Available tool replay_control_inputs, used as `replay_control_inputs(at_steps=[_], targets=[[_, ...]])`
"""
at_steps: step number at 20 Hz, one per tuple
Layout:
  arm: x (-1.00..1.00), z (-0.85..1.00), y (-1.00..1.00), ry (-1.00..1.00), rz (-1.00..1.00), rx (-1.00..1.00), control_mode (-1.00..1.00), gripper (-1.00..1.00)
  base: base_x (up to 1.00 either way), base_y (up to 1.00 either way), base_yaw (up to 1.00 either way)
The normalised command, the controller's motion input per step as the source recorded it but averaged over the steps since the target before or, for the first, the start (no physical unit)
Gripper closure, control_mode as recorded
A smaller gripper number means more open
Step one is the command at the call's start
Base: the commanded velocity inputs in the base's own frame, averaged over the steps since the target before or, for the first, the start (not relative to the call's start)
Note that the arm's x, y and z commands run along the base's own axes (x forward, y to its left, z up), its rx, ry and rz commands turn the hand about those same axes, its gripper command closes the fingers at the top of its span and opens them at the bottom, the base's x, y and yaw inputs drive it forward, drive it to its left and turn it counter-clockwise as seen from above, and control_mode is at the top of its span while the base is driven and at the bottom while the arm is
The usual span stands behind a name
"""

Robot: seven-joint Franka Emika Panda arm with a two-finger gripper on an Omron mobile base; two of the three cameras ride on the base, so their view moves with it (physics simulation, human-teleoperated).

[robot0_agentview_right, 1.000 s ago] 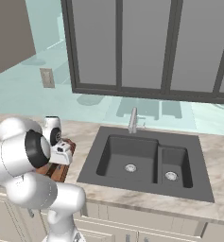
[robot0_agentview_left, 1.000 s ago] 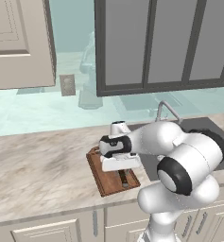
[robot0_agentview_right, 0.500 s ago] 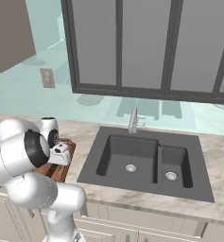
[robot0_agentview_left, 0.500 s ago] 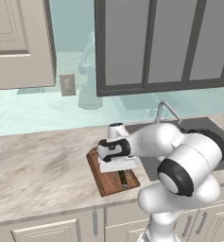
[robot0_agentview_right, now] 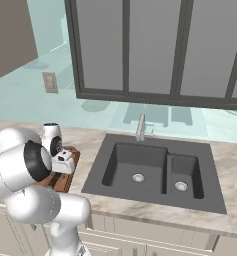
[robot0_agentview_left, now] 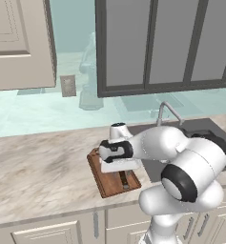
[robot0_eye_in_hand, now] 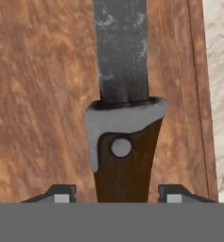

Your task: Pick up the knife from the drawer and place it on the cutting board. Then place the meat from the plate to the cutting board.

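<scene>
The knife [robot0_eye_in_hand: 123,113] is lying flat on the board [robot0_eye_in_hand: 42,94], blade running toward 12 o'clock in the hand view and handle at 6. The gripper [robot0_eye_in_hand: 117,194] is standing open astride the handle, a gap showing on each side, where a second ago it was clamped shut. The board is sitting on the counter [robot0_agentview_left: 38,171], at 9 o'clock of the sink [robot0_agentview_right: 150,170].

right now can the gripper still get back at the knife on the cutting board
Probably yes. In the hand view the gripper sits right over the knife, which lies flat on the cutting board, one fingertip either side of the handle with small gaps. Nothing lies between.
</scene>
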Motion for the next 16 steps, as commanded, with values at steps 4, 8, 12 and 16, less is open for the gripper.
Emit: replay_control_inputs(at_steps=[4,8,12,16], targets=[[-0.09,0.57,-0.01,0.00,0.00,0.03,-1.00,-1.00,0.00,0.00,0.00],[-0.04,0.97,0.00,0.04,0.00,0.02,-1.00,-1.00,0.00,0.00,0.00],[-0.23,1.00,-0.10,0.04,0.00,0.00,-1.00,-1.00,0.00,0.00,0.00],[-0.74,0.98,-0.50,0.04,0.00,-0.05,-1.00,-1.00,0.00,0.00,0.00]])
